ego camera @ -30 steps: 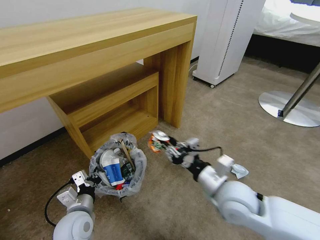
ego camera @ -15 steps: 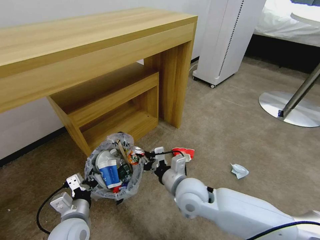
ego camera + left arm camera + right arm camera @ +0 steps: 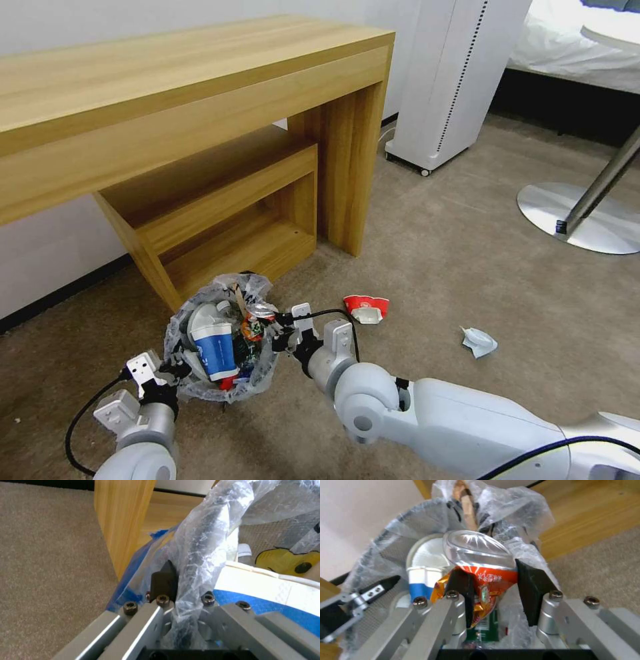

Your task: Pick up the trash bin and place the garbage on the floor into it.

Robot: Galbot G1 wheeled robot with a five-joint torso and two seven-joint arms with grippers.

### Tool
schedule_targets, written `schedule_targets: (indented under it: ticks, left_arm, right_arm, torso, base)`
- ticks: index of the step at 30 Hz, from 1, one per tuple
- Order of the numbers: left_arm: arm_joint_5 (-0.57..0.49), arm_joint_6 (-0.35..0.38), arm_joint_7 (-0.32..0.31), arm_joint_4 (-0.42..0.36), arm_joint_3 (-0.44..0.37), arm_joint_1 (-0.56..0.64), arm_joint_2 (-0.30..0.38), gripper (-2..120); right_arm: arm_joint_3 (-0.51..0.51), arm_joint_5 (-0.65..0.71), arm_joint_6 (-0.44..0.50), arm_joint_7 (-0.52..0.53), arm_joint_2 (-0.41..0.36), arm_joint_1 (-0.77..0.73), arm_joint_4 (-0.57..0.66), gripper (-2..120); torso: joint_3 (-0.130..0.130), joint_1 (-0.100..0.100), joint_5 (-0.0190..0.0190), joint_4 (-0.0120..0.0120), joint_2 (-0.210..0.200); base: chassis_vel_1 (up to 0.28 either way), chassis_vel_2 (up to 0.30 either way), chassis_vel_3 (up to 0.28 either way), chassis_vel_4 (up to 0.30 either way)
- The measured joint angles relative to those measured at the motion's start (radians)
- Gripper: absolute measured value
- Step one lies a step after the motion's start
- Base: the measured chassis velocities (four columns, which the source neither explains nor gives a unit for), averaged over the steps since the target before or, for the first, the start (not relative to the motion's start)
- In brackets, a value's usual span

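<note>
Trash bin [image 3: 220, 347] hangs off the floor [image 3: 467, 267] in front of the low wooden shelf unit [image 3: 220, 220], held by the left tool [image 3: 175, 368], which is pinched on the rim and the bunched bag liner [image 3: 200, 555]. Bin is packed: blue-white paper cup, wooden stick [image 3: 238, 297], other bits up to rim level.

Right tool [image 3: 493, 590] sits over the bin mouth w/ a crushed orange drink can [image 3: 486, 580] between its pads; silver end of the can sticks out above. Jaws look partly apart, but grip is still closed on the can, held apart by its width.

Risks, my read:
- bin nearly full, so the can may perch on top and slide back out over the rim
- crushed can could catch on a pad and get dragged out when the arm pulls away
- left grip is on rim plus thin plastic; liner could slip or tear, and the bin would tilt and spill
- right tool is close to the liner; could snag it

Left on the floor: red paper [image 3: 365, 307] and a white wad [image 3: 479, 341], both well apart from the bin.
</note>
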Motion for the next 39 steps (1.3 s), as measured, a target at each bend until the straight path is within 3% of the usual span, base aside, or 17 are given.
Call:
schedule_targets:
  ticks: [20, 31, 39]
  left_arm:
    - [0.007, -0.013, 0.005, 0.019, -0.009, 0.001, -0.006, 0]
    - [0.010, -0.018, 0.013, 0.004, -0.008, 0.017, -0.009, 0]
    - [0.010, -0.020, 0.015, -0.002, -0.010, 0.019, -0.010, 0]
  right_arm:
    - [-0.011, -0.006, -0.016, -0.007, -0.008, 0.010, 0.051, 26]
    - [-0.049, 0.062, -0.079, 0.075, 0.142, 0.058, -0.094, 26]
    - [-0.067, 0.072, -0.114, 0.122, 0.185, 0.062, -0.106, 26]
  torso:
    - [0.000, 0.000, 0.0001, 0.0000, 0.000]
    - [0.000, 0.000, -0.0002, 0.0001, 0.000]
    - [0.000, 0.000, 0.0000, 0.0001, 0.000]
  base:
    - [0.000, 0.000, 0.000, 0.000]
    - [0.000, 0.000, 0.000, 0.000]
    - [0.000, 0.000, 0.000, 0.000]
